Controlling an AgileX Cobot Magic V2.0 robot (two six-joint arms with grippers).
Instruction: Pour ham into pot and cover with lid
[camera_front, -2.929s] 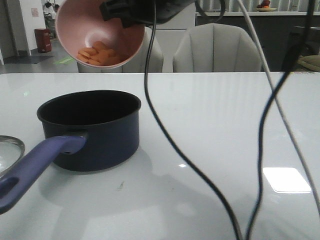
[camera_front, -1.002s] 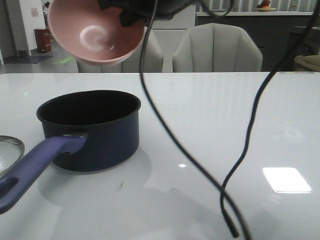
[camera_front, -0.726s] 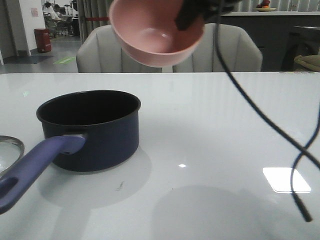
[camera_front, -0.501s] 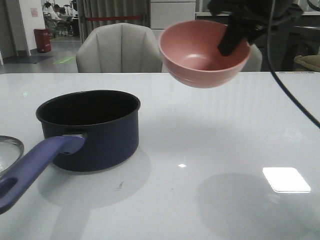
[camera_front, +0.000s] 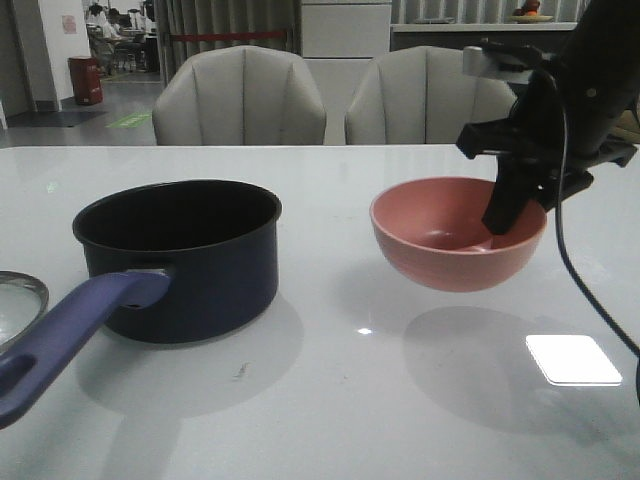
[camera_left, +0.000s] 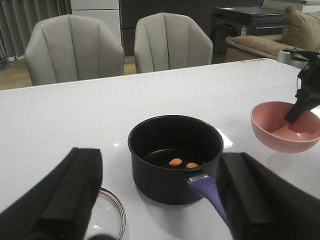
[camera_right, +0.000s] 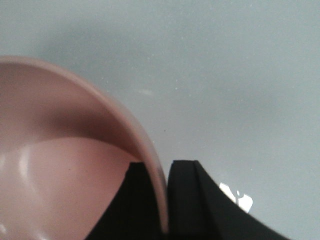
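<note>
The dark navy pot (camera_front: 180, 258) stands at the table's left, its purple-blue handle (camera_front: 70, 335) pointing to the front left. In the left wrist view two orange ham pieces (camera_left: 181, 163) lie inside the pot (camera_left: 175, 156). The glass lid (camera_front: 18, 303) lies on the table at the far left, partly cut off; it also shows in the left wrist view (camera_left: 107, 220). My right gripper (camera_front: 505, 205) is shut on the rim of the empty pink bowl (camera_front: 457, 232), holding it upright a little above the table, right of the pot. My left gripper (camera_left: 160, 200) is open, above and in front of the pot.
Two grey chairs (camera_front: 240, 97) stand behind the table's far edge. A bright light patch (camera_front: 572, 359) reflects on the white table at the front right. A black cable (camera_front: 590, 300) hangs from the right arm.
The bowl tipped its ham into the pot, then my right gripper carried the empty bowl rightward and down, turning it upright, to just above the table right of the pot.
</note>
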